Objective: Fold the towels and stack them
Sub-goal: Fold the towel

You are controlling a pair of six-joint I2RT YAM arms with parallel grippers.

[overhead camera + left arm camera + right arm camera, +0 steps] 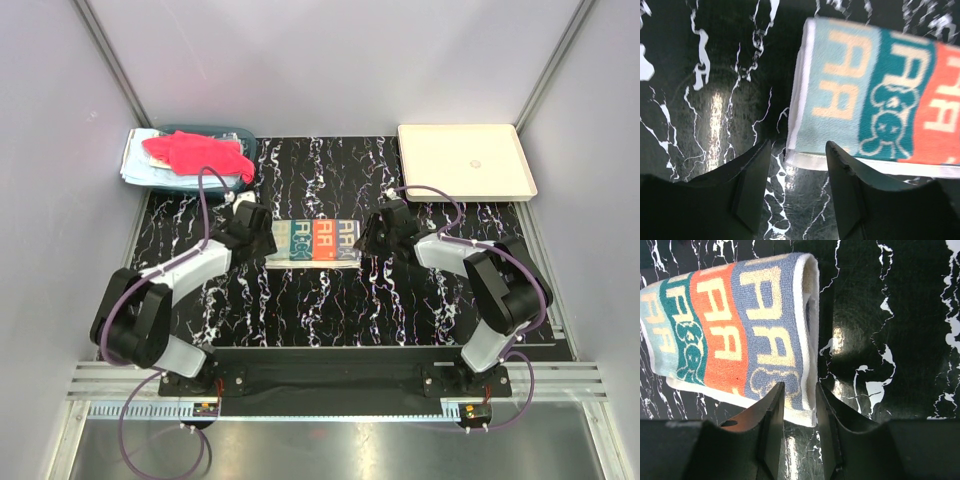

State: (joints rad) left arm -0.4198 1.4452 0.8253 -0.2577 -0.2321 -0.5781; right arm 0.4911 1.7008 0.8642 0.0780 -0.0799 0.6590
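A folded towel (315, 240) lies flat mid-tabletop (300, 310), a long strip banded pale teal, dark teal, orange-red and slate blue, with cream letters and a white edge. The left gripper (797, 145) stands open over bare tabletop at the towel's left end. The right gripper (799, 385), jaws narrowly parted, sits at the towel's right corner; whether it pinches the cloth, I can't tell.

Both arms reach out over the table and bend in toward the middle, with their wrists tipped down. The left gripper (798, 150) has its fingers wide apart. The right gripper (799, 390) has its fingers closer, with a small gap between them.
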